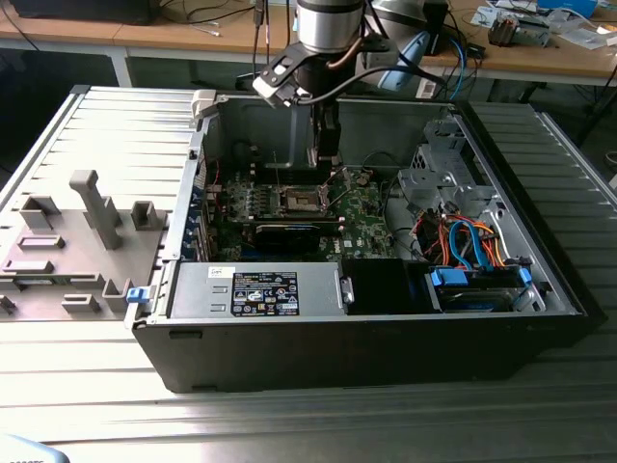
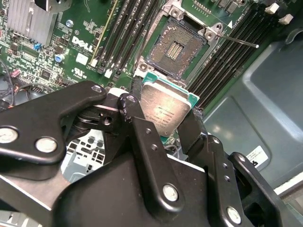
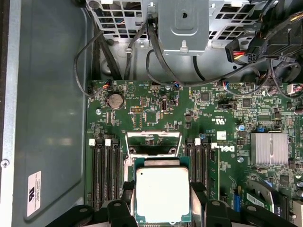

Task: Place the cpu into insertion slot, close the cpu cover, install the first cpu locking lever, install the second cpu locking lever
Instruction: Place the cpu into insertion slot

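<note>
I've got the tool (image 2: 166, 113) clenched on two opposite edges of the cpu (image 3: 162, 194), metal top facing the wrist cameras, hovering above the green motherboard (image 1: 366, 217) and just beside the open insertion slot (image 2: 177, 47), near the middle of the exterior view inside the computer case (image 1: 386, 342).

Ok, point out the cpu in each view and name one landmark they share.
Exterior view: too small to make out; the gripper hangs over the green motherboard.
Second wrist view: the cpu, clamped in the gripper, near the empty insertion slot.
First wrist view: the cpu, memory slots to either side.
Shared landmark: the green motherboard.
</note>
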`<state>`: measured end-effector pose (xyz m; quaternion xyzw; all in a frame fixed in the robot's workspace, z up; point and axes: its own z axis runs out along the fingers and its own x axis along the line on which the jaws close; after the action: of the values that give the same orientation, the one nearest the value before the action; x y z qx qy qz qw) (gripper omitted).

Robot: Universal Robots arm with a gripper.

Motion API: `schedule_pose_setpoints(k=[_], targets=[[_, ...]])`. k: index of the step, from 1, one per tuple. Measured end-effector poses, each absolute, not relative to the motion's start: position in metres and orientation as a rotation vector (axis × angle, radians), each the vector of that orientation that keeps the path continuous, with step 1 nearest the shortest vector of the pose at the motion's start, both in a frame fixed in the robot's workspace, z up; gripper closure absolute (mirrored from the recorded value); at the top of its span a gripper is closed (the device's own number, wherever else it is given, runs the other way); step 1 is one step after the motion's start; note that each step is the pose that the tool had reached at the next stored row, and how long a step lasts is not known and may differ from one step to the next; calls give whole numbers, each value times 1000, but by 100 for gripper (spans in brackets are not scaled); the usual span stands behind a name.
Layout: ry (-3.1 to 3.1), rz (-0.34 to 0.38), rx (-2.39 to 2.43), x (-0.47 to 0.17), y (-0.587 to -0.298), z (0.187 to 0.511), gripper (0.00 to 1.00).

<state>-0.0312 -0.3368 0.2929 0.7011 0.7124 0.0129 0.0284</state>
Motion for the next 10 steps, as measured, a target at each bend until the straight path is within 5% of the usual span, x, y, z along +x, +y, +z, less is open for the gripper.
schedule_pose_setpoints(k=[10], targets=[[2199, 40, 2163, -31, -337, 289, 45]])
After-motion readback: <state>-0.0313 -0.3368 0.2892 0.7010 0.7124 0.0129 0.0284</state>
